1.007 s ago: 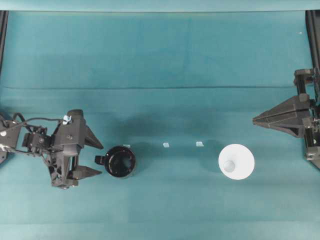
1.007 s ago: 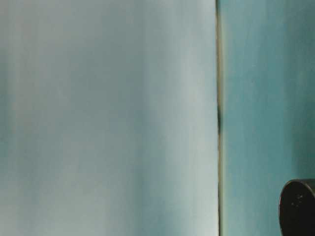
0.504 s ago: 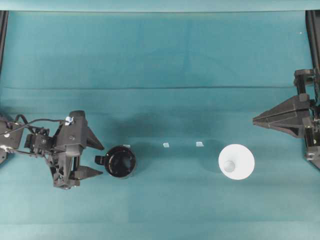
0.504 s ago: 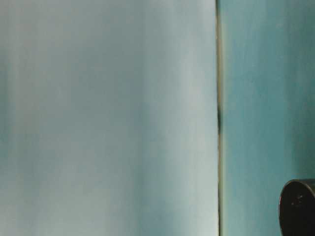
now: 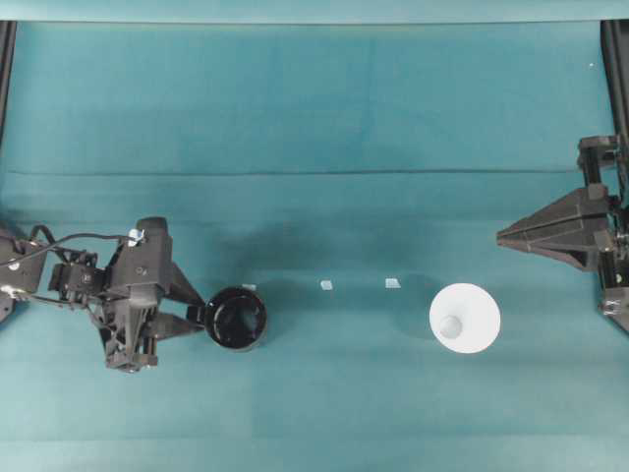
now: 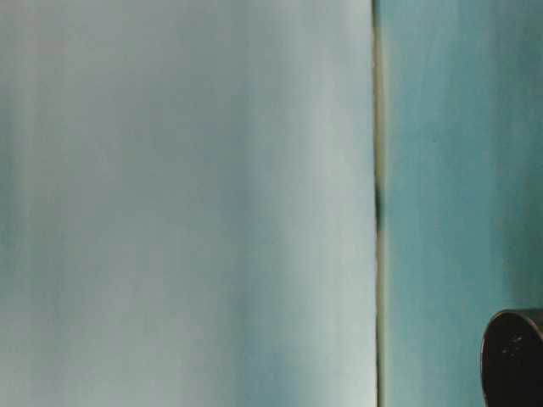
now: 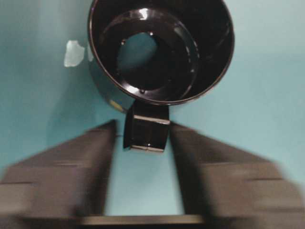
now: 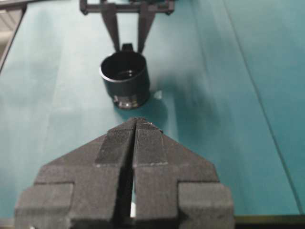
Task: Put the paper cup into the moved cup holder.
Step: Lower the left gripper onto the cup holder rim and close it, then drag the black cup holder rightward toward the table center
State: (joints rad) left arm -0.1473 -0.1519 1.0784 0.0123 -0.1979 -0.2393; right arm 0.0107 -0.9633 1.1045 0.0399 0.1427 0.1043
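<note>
Overhead view: my left gripper (image 5: 195,317) had drawn its jaws in from the wide spread of a second earlier, and they now bracketed the stubby handle on the left side of the cup holder (image 5: 236,318). The holder itself had not shifted on the teal cloth (image 5: 314,118); the three small tape marks (image 5: 326,285) sat where they had been. The paper cup (image 5: 464,318) stood upright and untouched, well apart to the right. My right gripper (image 5: 503,236) stayed parked at the right edge, jaws pressed together, empty. Table-level view: mostly a blurred pale surface, nothing of use; only a dark rounded object showed at the lower right corner, and I could not tell what it was. Left wrist view: the handle (image 7: 147,129) lay between my two fingers (image 7: 90,157), which were motion-blurred, with a thin gap of cloth visible on each side, so I judged the pinch not yet seated. Right wrist view: my right fingers met flat in the foreground; beyond them the holder (image 8: 125,78) stood with the left fingers either side of its handle. Judgement: the first step, gripping the holder in order to move it, was nearly complete; the cup step remained undone.
</note>
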